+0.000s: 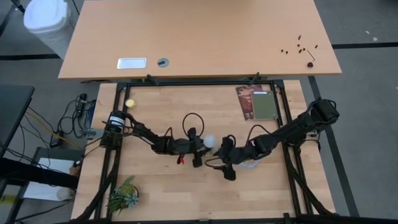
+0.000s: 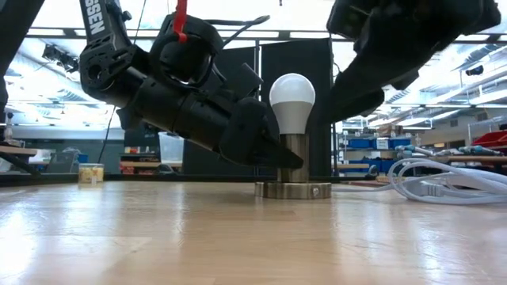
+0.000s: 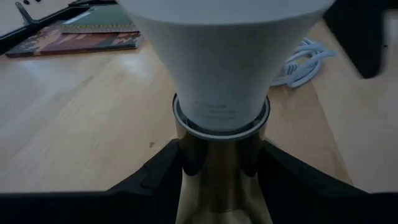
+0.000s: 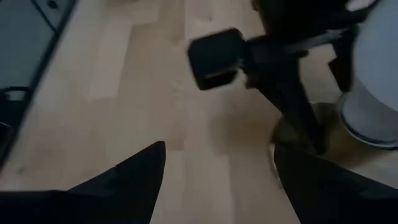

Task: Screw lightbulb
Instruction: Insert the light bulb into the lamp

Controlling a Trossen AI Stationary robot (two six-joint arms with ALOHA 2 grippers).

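Matt white lightbulb [image 2: 291, 101]; brushed metal socket [image 2: 293, 188]; wood table [image 2: 238, 237].

**Hidden and cut off**

Lightbulb [image 3: 221, 56] cropped at the top edge of the left wrist view, dome unseen. Screw base sunk inside the brass socket [image 2: 294, 162]. Right hand [image 4: 214, 171] blurred; lightbulb there clipped at the edge.

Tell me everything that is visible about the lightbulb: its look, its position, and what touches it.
The lightbulb is white and matte, with a rounded dome that narrows downward to its neck. It stands upright in a brass-coloured metal socket on a round flat base on the wooden table, near the middle. The left gripper has its fingers on either side of the socket just below the bulb. The right gripper is open beside it, holding nothing. A white cord lies nearby.
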